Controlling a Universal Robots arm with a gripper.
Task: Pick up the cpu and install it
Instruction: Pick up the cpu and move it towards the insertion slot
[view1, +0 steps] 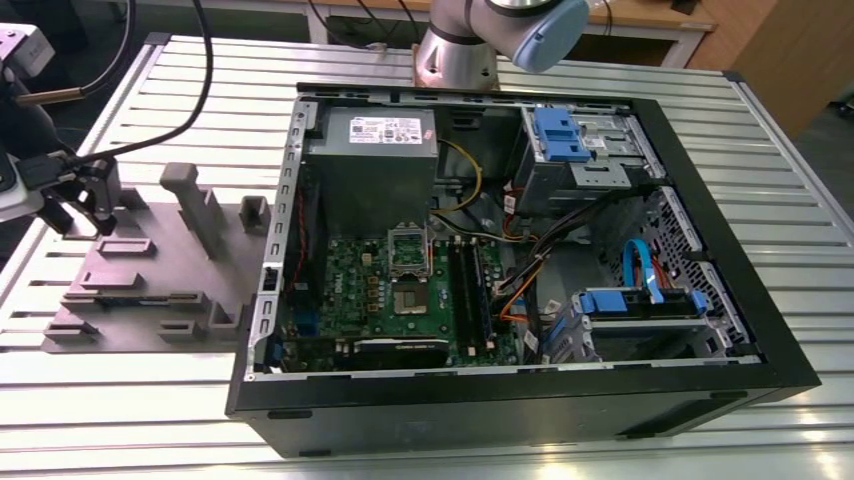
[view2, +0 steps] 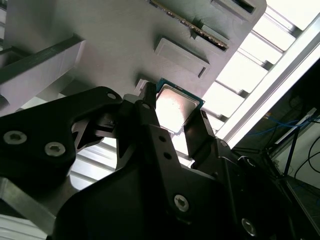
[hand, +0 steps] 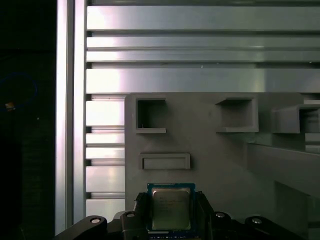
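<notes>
The claw (hand: 171, 209) grips the cpu (hand: 170, 206) — over the grey fixture (hand: 225, 160).

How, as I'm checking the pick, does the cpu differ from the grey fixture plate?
The cpu is small, with a shiny metal top; the grey fixture plate is broad, matte, with raised blocks. The cpu is clamped in the gripper; the plate lies on the slatted table. Both are basically flat.
</notes>
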